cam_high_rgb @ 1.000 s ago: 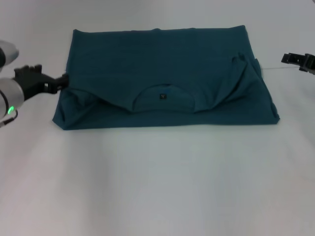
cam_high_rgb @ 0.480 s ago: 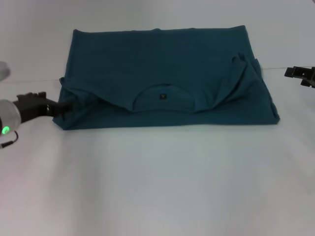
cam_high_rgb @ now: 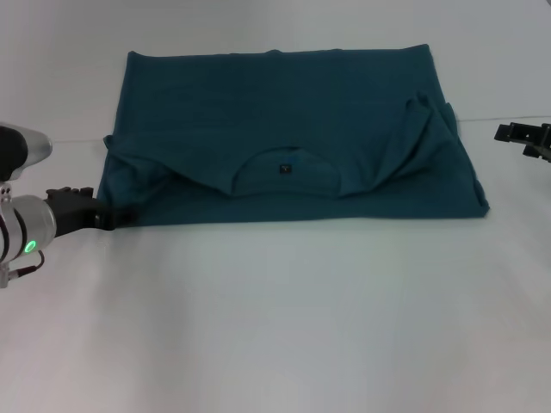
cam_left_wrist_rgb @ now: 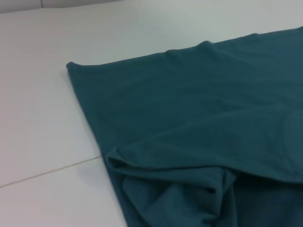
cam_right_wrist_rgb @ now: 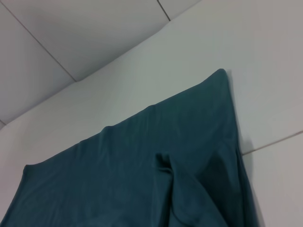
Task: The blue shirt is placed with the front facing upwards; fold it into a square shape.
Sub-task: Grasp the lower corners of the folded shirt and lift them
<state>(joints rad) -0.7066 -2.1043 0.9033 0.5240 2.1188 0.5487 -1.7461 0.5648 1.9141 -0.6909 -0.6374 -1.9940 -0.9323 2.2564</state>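
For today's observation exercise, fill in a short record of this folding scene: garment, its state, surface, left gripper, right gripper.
garment: dark teal-blue cotton T-shirt
state: folded once, collar and small dark label showing near the front edge; not yet square
surface: white table
left gripper: at the shirt's near left corner, low on the table
right gripper: off the shirt's right side, apart from it

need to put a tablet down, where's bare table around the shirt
Widest bare table lies in front of the blue shirt, towards the robot. Narrower bare strips run behind it and past its right edge, short of the right gripper. Crowded at the near left corner, where the left gripper sits.
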